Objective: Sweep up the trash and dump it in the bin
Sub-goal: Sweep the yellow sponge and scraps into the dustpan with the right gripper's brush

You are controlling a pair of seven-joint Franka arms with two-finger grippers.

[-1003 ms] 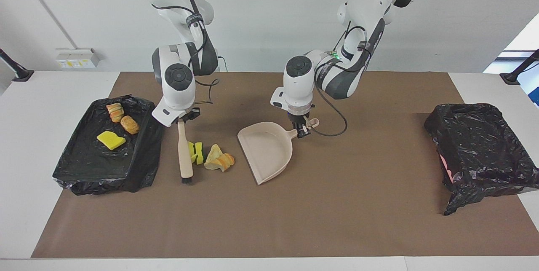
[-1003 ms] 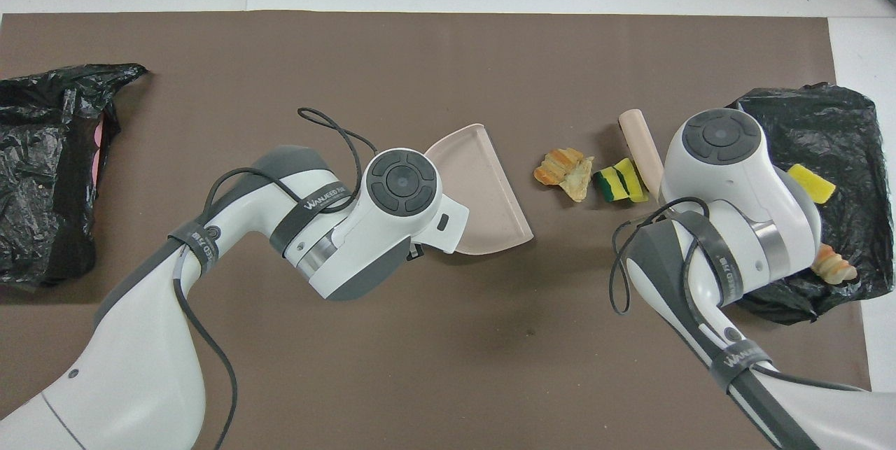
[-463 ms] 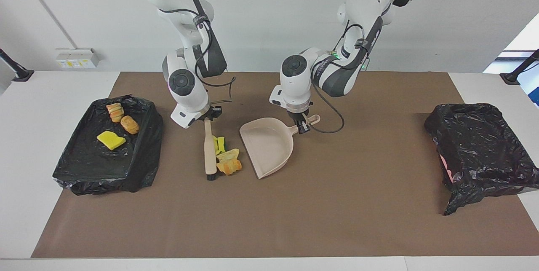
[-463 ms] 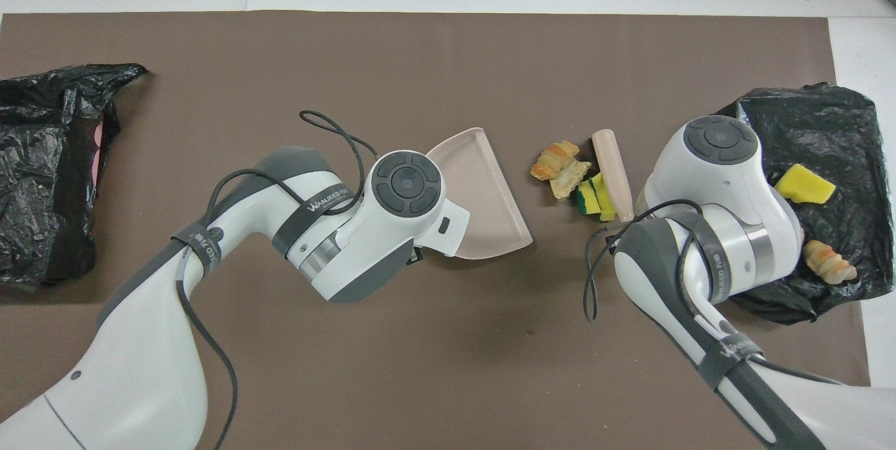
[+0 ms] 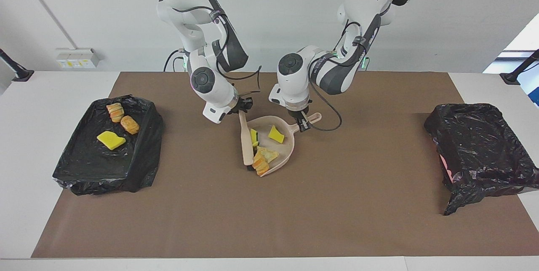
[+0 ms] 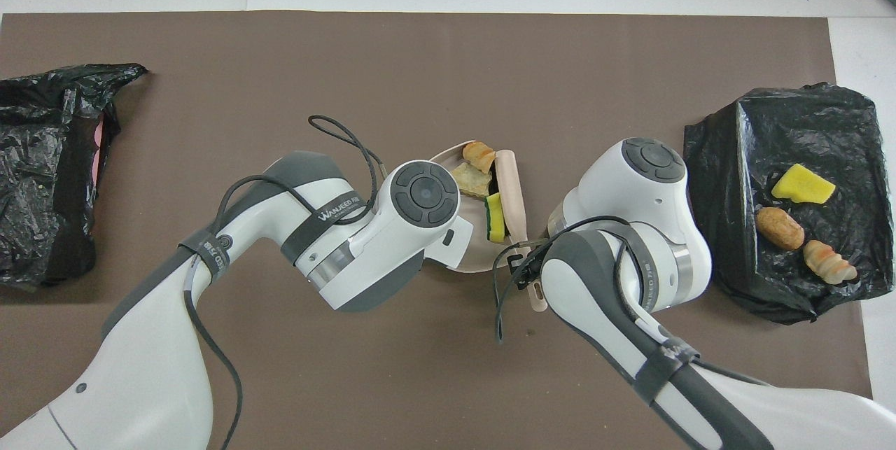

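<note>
We see our right end effector [image 5: 241,109], upper centre of the facing view, clamped on the handle of the brush [image 5: 246,144]. The brush's long axis runs down the frame, lying along the open mouth of the dustpan [image 5: 288,148], with its bristle tip at the lower end of that mouth. Our left end effector [image 5: 304,126], just right of centre, is clamped on the dustpan's handle. The swept trash [image 5: 266,154] sits inside the pan, directly below and between both end effectors; one yellow sponge chunk [image 5: 276,134] lies deeper in. More scraps [image 5: 111,140] rest in the black-lined tray [image 5: 139,165] at left. The bin [image 5: 480,153] sits at far right, well apart, nearer our left arm.
</note>
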